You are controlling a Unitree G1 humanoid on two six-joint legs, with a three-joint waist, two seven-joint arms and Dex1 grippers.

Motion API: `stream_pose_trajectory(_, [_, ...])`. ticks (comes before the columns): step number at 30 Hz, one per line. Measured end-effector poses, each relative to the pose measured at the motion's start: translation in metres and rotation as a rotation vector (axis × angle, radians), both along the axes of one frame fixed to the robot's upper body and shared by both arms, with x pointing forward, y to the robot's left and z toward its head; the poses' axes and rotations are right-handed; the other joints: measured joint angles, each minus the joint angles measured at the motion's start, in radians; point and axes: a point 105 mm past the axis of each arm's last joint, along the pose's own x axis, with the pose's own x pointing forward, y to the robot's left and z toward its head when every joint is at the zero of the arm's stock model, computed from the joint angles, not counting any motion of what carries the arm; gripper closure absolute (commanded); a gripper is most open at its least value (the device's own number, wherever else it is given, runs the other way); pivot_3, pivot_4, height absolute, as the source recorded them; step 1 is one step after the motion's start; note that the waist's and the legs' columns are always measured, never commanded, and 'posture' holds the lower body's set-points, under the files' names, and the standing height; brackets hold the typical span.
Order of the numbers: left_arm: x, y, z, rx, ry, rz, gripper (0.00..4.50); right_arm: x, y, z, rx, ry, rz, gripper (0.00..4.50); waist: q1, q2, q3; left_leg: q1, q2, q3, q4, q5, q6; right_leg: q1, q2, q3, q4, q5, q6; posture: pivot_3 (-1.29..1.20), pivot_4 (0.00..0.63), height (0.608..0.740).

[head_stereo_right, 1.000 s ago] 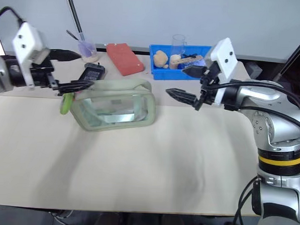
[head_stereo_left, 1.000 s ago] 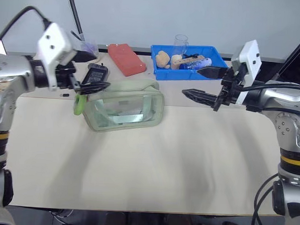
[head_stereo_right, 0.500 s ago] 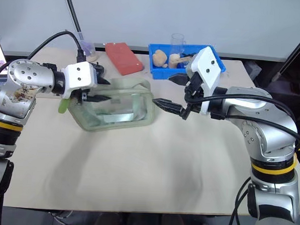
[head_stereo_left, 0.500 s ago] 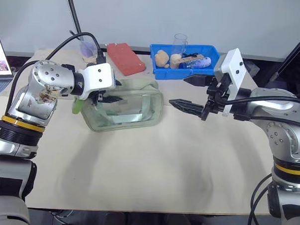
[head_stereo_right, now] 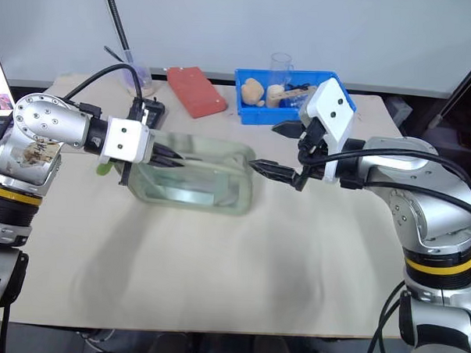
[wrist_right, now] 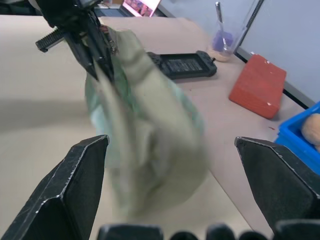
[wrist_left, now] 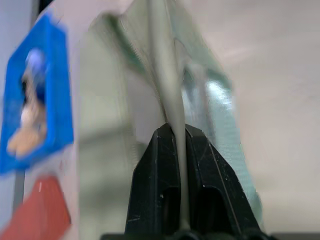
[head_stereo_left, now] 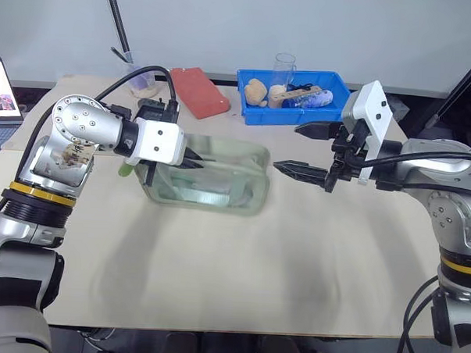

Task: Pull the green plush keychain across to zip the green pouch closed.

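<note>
The left pincer (head_stereo_left: 191, 160) is clamping the green pouch (head_stereo_left: 220, 176) trim — right pincer (head_stereo_left: 308, 151) gaping nearby; it should be bracing the far end, keeping the pull level.

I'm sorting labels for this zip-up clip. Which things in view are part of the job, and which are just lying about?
Part of the job:
- green pouch
- green plush keychain, peeking out behind the left arm
- left claw, shut on the pouch's top trim
- right claw, open beside the pouch

Lying about:
- blue bin
- red block
- black device
- clear cup
</note>
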Motion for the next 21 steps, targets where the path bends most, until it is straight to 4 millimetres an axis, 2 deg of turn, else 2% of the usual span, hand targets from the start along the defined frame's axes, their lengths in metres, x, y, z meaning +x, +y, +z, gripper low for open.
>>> stream_pose_trajectory(10, [0.001, -0.001, -0.004, -0.022, 0.002, -0.007, 4.43, -0.004, 0.004, -0.005, -0.033, 0.014, 0.039, 0.00, 0.000, 0.000, 0.000, 0.000, 0.000, 0.000, 0.001, 0.000, 0.000, 0.000, 0.000, 0.000, 0.000, 0.000, 0.001, 0.00, 0.150, 0.740])
stream_pose_trajectory(13, [-0.003, 0.000, -0.005, -0.035, 0.030, 0.007, 3.40, -0.006, 0.004, -0.006, -0.045, 0.013, 0.051, 0.00, -0.001, 0.000, 0.000, 0.000, 0.000, 0.000, 0.001, 0.000, 0.000, 0.000, 0.000, 0.000, 0.001, 0.000, 0.001, 0.00, 0.150, 0.740])
stream_pose_trajectory(16, [-0.008, -0.003, -0.004, -0.067, 0.088, 0.014, 2.06, -0.011, 0.006, -0.007, -0.061, 0.014, 0.073, 0.00, -0.001, 0.000, 0.000, 0.000, 0.000, 0.000, 0.001, 0.000, 0.000, 0.000, 0.000, 0.000, 0.001, 0.000, 0.001, 0.00, 0.150, 0.740])
stream_pose_trajectory(20, [-0.022, -0.005, 0.027, -0.237, 0.168, 0.032, 0.10, -0.015, 0.016, -0.025, -0.094, 0.027, 0.107, 0.00, -0.002, 0.000, 0.000, 0.000, 0.000, -0.001, 0.001, 0.000, 0.000, 0.000, 0.000, 0.000, 0.001, 0.000, 0.002, 0.00, 0.150, 0.740])
stream_pose_trajectory(21, [-0.025, -0.006, 0.032, -0.274, 0.190, 0.031, 0.04, -0.014, 0.017, -0.031, -0.106, 0.032, 0.109, 0.00, -0.002, 0.000, 0.000, 0.000, 0.000, -0.001, 0.001, 0.000, 0.000, 0.000, 0.000, 0.000, 0.001, -0.001, 0.002, 0.00, 0.150, 0.740])
